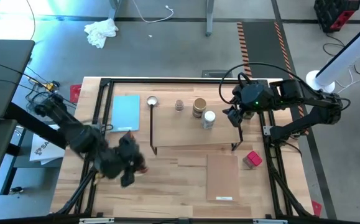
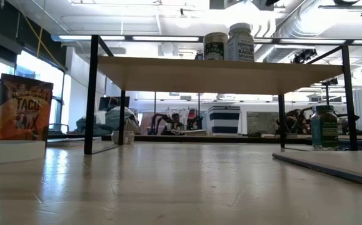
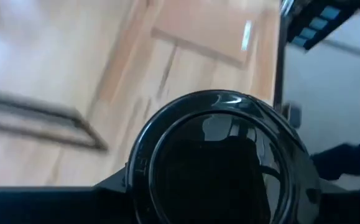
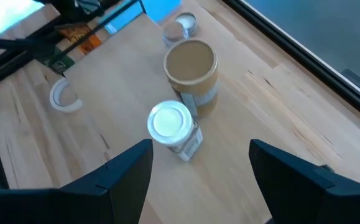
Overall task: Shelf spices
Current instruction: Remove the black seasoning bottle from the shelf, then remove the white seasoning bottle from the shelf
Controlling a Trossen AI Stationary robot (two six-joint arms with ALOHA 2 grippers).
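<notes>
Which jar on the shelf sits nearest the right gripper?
The white-lidded jar, just ahead of the open right gripper; the tan-lidded jar stands beyond it.

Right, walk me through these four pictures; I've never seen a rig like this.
It is two dark robot arms at a wooden table. One picture looks straight down, one looks level across the tabletop, and one comes from each wrist. A wooden-topped shelf with black wire ends carries a tan-lidded jar, a white-lidded jar and a smaller jar. The right gripper hangs open over the shelf's right end. The left gripper, off the shelf's left front corner, seems to grip a glossy dark-lidded round jar.
</notes>
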